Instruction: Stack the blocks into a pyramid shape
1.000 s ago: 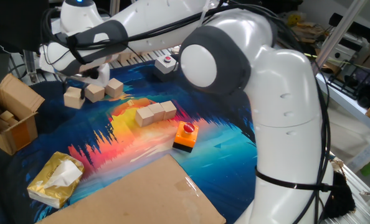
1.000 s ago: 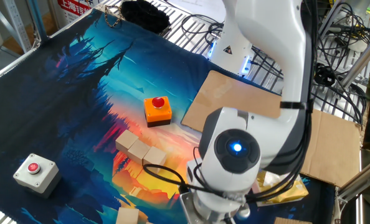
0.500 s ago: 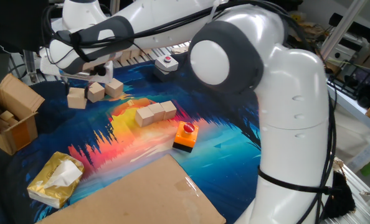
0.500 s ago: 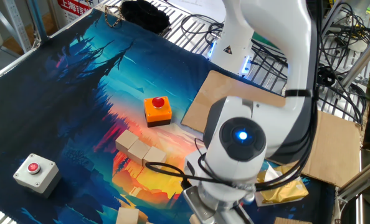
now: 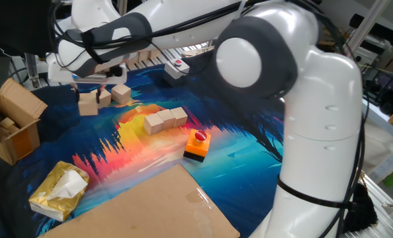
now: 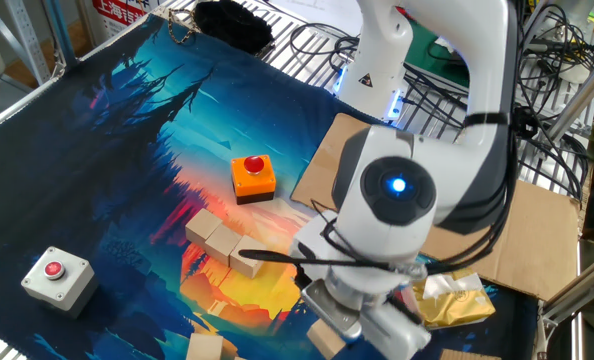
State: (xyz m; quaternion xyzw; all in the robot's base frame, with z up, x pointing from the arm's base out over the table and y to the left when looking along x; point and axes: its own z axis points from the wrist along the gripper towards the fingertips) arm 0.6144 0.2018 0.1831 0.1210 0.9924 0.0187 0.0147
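Pale tan wood all round: six cubes on the colourful printed mat (image 5: 249,165). Three cubes (image 5: 162,120) in a touching row just beside the orange-and-black button block (image 5: 197,145), on its side facing the cardboard box (image 5: 14,129). Beyond that row from the button block, two loose cubes (image 5: 114,95) close together on the mat. Next to them, farthest from the button block, a sixth cube (image 5: 87,104) pinched between the fingers of the gripper (image 5: 89,98), well above the mat. Seen from the other side, gripper (image 6: 329,325) clamped narrow on that cube (image 6: 327,338), past the row (image 6: 222,240) from the button block (image 6: 253,176).
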